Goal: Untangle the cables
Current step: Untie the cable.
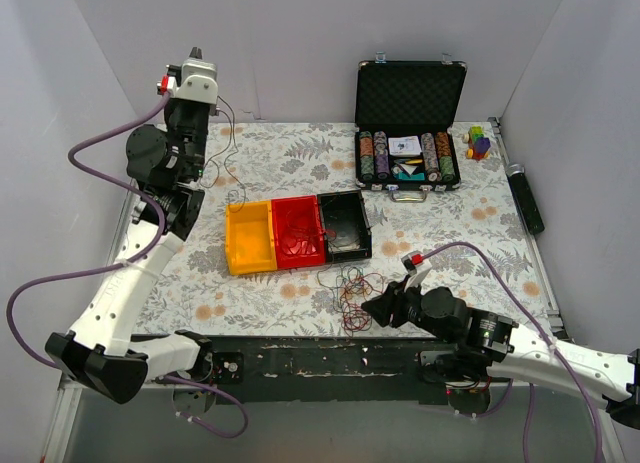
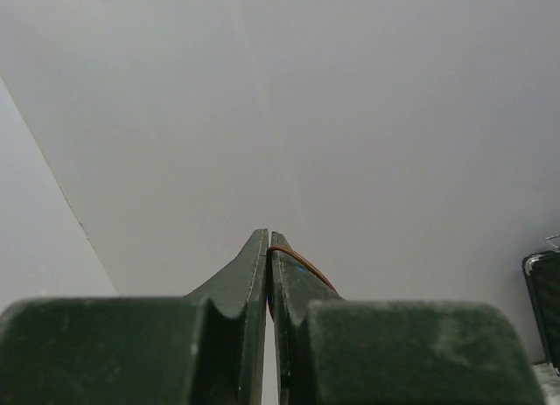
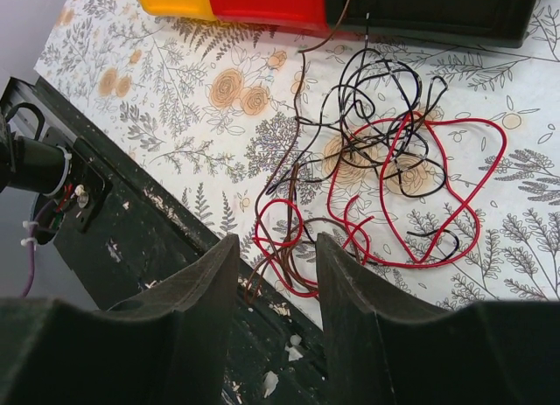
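The cables (image 1: 350, 291) lie in a loose tangle of red, black and brown strands (image 3: 376, 151) on the flowered cloth near the table's front edge. My right gripper (image 1: 375, 308) sits low beside the tangle, and its open jaws (image 3: 276, 243) straddle a few red and brown loops without pinching them. My left gripper (image 1: 195, 55) is raised high at the back left, shut (image 2: 269, 234) on a thin brown wire (image 2: 306, 263) that curls over one finger. A thin strand (image 1: 230, 148) hangs from that arm down towards the cloth.
A yellow bin (image 1: 250, 238), a red bin (image 1: 298, 231) and a black bin (image 1: 345, 223) stand in a row mid-table. An open poker chip case (image 1: 410, 123) is at the back right, with a small colourful toy (image 1: 478, 143) and a black cylinder (image 1: 525, 198) near the right edge.
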Motion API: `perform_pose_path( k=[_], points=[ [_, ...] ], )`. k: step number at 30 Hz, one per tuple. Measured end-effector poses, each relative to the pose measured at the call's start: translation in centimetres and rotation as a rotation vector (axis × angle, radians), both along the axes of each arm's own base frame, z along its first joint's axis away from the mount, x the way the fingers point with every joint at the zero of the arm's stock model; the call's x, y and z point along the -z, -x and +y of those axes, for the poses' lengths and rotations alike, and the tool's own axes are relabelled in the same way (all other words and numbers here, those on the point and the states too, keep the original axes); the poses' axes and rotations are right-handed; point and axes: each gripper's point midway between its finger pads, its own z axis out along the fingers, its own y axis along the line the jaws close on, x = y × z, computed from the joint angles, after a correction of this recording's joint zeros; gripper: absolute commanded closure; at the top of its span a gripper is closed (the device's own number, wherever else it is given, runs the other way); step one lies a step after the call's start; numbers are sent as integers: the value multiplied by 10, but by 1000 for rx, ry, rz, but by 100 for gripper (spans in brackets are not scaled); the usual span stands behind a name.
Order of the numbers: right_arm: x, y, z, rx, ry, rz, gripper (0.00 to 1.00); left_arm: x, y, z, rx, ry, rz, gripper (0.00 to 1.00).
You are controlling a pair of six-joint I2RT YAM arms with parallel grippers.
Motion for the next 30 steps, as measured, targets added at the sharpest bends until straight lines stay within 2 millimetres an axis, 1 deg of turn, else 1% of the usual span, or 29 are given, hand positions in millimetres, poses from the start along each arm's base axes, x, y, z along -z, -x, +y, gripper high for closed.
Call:
perform_pose_path(
  k=[7,14,19,23,26,28,30],
  points=[
    [-3,-1,-1,8,-10,-7,52,1,0,-2,35,45,-6,100],
    [-2,-1,-2,11,5,-3,52,24,-7,-6,48,40,35,100],
    [-7,-3,-1,17,-5,-10,52,35,-10,-6,47,32,48,100],
    [-7,-4,-2,21,-2,-11,52,41,-12,-5,43,28,59,100],
    [-4,-4,-4,24,8,-8,52,40,-12,-6,53,35,56,100],
    [-3,-3,-5,26,13,-7,52,35,-11,-8,69,45,52,100],
    [-3,-4,-5,28,14,-7,52,23,-8,-10,92,58,40,100]
  ],
)
